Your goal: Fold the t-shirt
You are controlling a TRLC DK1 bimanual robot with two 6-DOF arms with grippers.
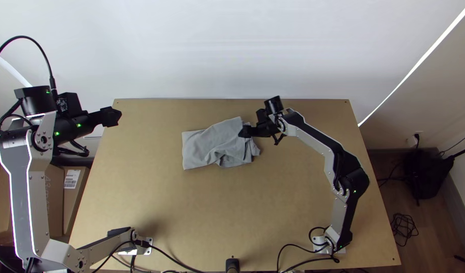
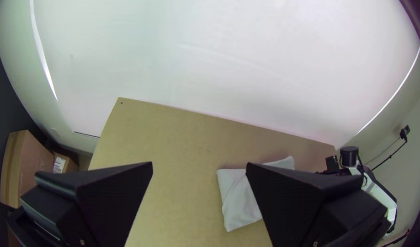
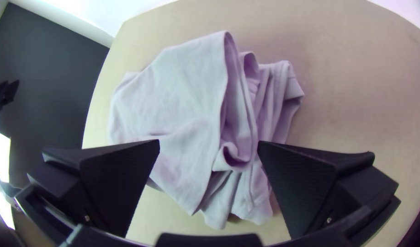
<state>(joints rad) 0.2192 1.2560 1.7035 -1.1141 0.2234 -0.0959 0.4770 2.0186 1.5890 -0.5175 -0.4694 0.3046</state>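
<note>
Wooden table below, the right claw gapes over the t-shirt.

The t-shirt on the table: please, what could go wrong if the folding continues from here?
The right hand is open at the bunched end of the t-shirt, so it may pinch several layers together and tighten the creases. The small curled fold in the middle could become trapped as a lump under the next fold. The left hand is open and away from the cloth, so a pull by the right alone might drag the whole shirt.
</note>
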